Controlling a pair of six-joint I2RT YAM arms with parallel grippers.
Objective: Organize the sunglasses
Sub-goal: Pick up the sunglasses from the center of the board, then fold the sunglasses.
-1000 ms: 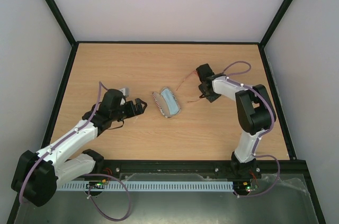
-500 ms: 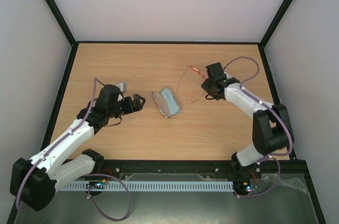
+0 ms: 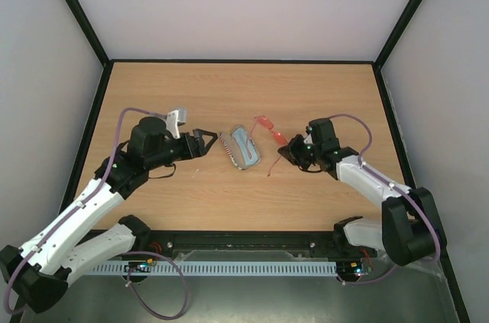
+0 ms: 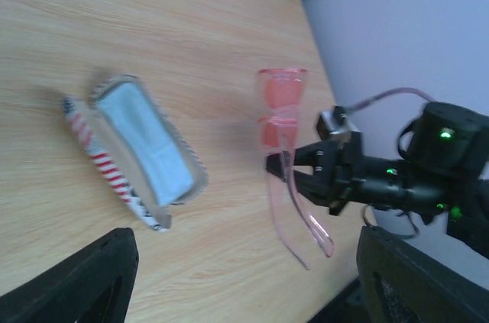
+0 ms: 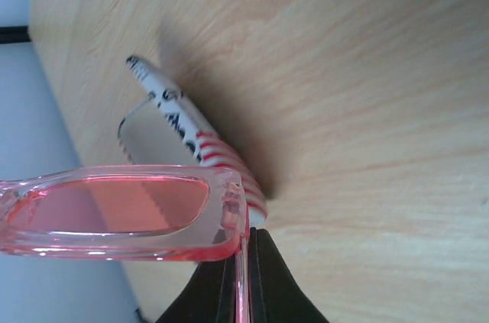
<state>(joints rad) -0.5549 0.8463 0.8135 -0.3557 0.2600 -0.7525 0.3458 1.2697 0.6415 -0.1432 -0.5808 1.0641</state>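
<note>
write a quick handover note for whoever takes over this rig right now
Left gripper: open and empty, poised just left of the case.
Right gripper: shut on the sunglasses, pinching one arm near the hinge. They hang above the table, just right of the case, and their arms look unfolded.
The case lies open mid-table with the light blue cloth inside.
Done: sunglasses lifted, now beside the case.
Left: probably fold the arms, lay the sunglasses in the case and close it.
</note>
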